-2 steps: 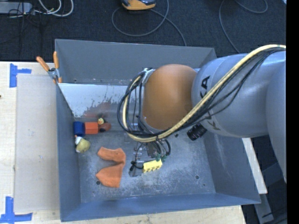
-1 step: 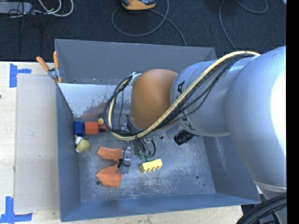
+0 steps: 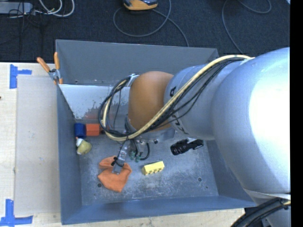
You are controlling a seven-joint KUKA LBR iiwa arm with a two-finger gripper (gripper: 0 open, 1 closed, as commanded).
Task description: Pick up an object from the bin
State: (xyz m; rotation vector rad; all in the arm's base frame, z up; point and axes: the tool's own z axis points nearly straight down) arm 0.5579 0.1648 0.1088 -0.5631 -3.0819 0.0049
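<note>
The grey metal bin (image 3: 71,193) has sloped walls that run down to a flat, dusty floor. The arm's bulky silver body, with its rounded orange cover (image 3: 147,100) and looping black and yellow cables (image 3: 110,115), overhangs the centre and right of the bin. Open floor lies along the bin's lower edge and in its lower right corner. The left wall stands close to the things at centre left.

The claw (image 3: 121,162) is low in the bin, at lower centre-left of the frame. Its tip is down on the upper right edge of an orange, crumpled, floppy piece (image 3: 113,178). Whether the claw is spread wide or drawn narrow cannot be told, as its tip is small and dark against the orange. That piece lies on the floor near the lower wall, irregular in outline, with 1 small lobe toward the upper left and a broader mass below. It may be cloth or soft rubber.

Just right of it, not touching, lies a small yellow rectangular block (image 3: 153,168), slightly tilted. Further up and right, a black cylinder (image 3: 186,146) lies beneath the arm. By the left wall, a blue cube (image 3: 79,129) touches an orange block (image 3: 93,129). A pale yellow rounded lump (image 3: 84,147) sits just below them.
</note>
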